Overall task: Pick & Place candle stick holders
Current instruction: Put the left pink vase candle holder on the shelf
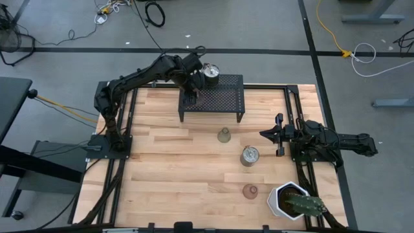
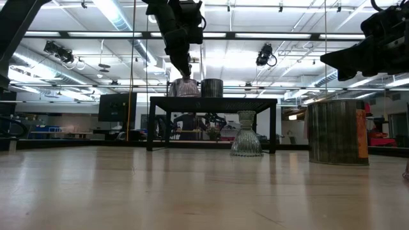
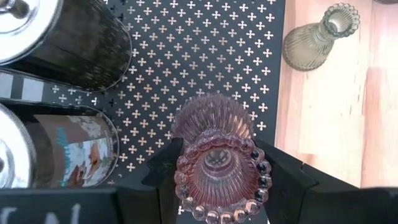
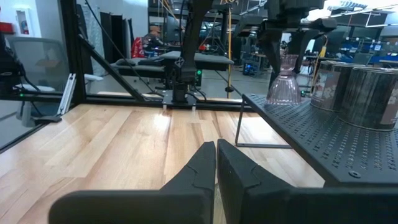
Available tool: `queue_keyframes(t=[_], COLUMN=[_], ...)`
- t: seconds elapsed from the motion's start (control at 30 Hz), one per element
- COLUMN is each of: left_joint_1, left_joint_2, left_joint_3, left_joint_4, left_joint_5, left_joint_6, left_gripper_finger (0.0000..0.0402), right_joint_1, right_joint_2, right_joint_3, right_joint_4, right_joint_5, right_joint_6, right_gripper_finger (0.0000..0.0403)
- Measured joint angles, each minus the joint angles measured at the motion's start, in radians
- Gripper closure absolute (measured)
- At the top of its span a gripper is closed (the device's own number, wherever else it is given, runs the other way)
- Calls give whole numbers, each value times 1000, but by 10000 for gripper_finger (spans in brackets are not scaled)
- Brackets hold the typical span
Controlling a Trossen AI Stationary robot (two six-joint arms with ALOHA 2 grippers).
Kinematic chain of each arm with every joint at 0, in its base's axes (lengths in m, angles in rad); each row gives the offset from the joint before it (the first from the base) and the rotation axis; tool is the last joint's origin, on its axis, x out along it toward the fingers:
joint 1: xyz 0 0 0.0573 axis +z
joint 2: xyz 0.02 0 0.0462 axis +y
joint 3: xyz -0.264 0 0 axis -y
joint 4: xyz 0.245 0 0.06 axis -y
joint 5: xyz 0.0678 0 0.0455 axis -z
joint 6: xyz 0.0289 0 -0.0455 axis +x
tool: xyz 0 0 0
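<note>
Six holders can be counted across the views, and one of them, a pink glass holder (image 3: 217, 168), sits between the fingers (image 3: 158, 177) of the left gripper (image 1: 191, 92), which pinches its beaded rim from both sides. The cup stands upright with its foot on the black mesh rack (image 1: 226, 100), near the rack's 9 o'clock edge as seen from above. In the low view the same pink cup (image 2: 183, 87) appears on the rack top directly below the left arm, with a silvery holder (image 2: 211, 87) just beside it at its 3 o'clock.

The left wrist view shows two silvery can-like holders on the rack: one (image 3: 68, 40) and a second (image 3: 59, 152), just beside each other and close to the held pink cup. From above only one shiny top (image 1: 211, 72) is clear, at about 1 o'clock of the left gripper.

On the bare wooden table (image 1: 162, 168), the olive-green glass holder (image 1: 224, 135) stands just past the rack's 6 o'clock side. A third silvery holder (image 1: 250, 155) stands further toward 5 o'clock from it, and a second pink cup (image 1: 250, 191) lies beyond that at 6 o'clock, near the white pot with a cactus (image 1: 292, 200).

The right gripper (image 1: 268, 134) waits at the table's 3 o'clock edge, its fingers (image 4: 199, 168) pressed together on nothing, well apart from every holder.
</note>
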Motion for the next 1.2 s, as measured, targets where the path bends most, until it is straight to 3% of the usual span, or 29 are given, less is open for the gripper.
queue_keyframes(t=[1.2], left_joint_1=[1], left_joint_2=[0], left_joint_3=[0], left_joint_4=[-20], left_joint_5=[-12], left_joint_6=[-14], left_gripper_finger=[225], right_joint_1=[0], right_joint_2=[0], right_joint_3=[0], right_joint_4=[0], right_joint_5=[0], right_joint_6=[0], right_gripper_finger=[382])
